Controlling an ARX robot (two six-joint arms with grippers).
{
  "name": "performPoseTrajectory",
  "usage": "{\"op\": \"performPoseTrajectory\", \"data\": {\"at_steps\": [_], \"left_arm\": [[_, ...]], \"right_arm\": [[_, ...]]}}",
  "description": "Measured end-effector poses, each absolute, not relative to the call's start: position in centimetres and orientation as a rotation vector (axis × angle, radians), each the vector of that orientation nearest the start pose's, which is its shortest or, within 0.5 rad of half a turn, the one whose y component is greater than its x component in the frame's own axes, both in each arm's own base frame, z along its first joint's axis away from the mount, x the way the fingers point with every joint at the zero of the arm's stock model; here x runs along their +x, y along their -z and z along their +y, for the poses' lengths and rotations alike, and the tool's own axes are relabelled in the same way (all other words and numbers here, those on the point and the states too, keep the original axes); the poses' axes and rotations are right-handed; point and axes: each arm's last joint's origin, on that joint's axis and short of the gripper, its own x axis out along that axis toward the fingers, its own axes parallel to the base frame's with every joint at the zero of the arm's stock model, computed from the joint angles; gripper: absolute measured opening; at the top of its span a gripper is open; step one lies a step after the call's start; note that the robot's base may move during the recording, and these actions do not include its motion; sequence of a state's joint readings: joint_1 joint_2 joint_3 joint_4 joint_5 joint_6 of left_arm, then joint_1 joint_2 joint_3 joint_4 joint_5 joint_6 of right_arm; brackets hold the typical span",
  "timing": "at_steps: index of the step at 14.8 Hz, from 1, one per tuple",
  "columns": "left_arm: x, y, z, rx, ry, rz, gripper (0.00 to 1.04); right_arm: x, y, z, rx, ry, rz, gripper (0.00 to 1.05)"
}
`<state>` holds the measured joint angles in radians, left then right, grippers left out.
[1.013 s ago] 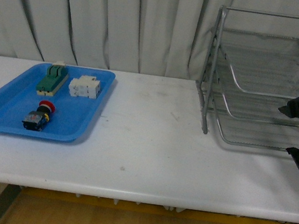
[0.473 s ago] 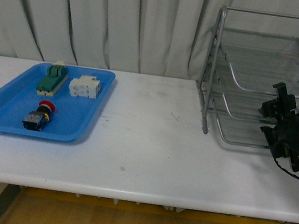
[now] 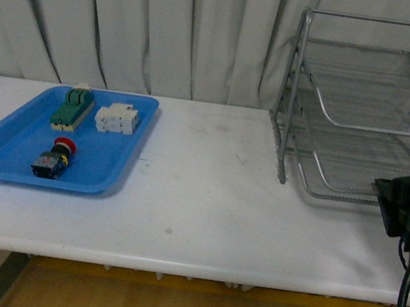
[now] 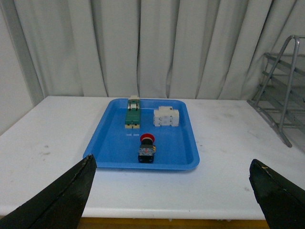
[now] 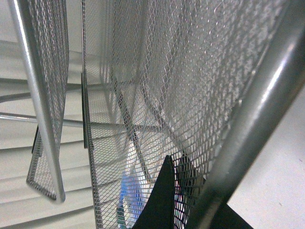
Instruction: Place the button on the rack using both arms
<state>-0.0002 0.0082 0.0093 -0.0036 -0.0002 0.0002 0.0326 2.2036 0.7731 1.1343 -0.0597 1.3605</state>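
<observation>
Silver mesh crowds the right wrist view: the rack (image 5: pixel 157 71) is so close it is all wire and one fat, blurred tube. Only a single dark finger (image 5: pixel 163 200) of the right gripper (image 5: pixel 167 210) shows against that mesh, but its jaws stand nearly shut. A blue smudge glows through the wire just beside that finger, possibly the tray, too blurred to call.

From the front, the right arm (image 3: pixel 405 207) is a black block cut off by the frame edge, overlapping the near corner of the rack (image 3: pixel 356 126). The rack's far side runs out of frame too. It counts three mesh tiers, standing on the white table (image 3: pixel 208 191).

Over to the left gripper (image 4: pixel 171 162): jaws spread wide, two dark fingertips (image 4: pixel 71 195) low at the corners of its view, gripping nothing. Straight ahead of them, roughly centred between the fingers and well apart from both, lies one blue tray (image 4: pixel 143 167). Three things lie in it. One button (image 4: pixel 147 148) lies on its side nearest the jaws, red cap pointing away from them. Beyond it are one green block (image 4: pixel 133 114) and one white block (image 4: pixel 166 117), side by side, apart from each other. The front view confirms the button (image 3: pixel 54 158) lies inside the tray (image 3: pixel 10 176), with the green block (image 3: pixel 72 107) and the white block (image 3: pixel 116 120) beyond it.
</observation>
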Motion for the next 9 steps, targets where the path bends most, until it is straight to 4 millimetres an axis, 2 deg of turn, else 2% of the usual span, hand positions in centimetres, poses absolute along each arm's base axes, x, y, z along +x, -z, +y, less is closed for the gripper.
{"op": "performPoseTrajectory", "data": {"at_steps": [3,4,9], "left_arm": [[9.8,-16.6,0.0,0.000,0.000,0.002,0.98],[9.8,-16.6,0.0,0.000,0.000,0.002,0.98],[9.8,-16.6,0.0,0.000,0.000,0.002,0.98]], "right_arm": [[32.9,-5.5,1.5,1.350,0.118,0.328,0.04],[32.2,-5.8,1.5,1.304,0.110,0.332,0.10],[30.7,-6.8,1.2,1.126,0.084,0.340,0.58]]}}
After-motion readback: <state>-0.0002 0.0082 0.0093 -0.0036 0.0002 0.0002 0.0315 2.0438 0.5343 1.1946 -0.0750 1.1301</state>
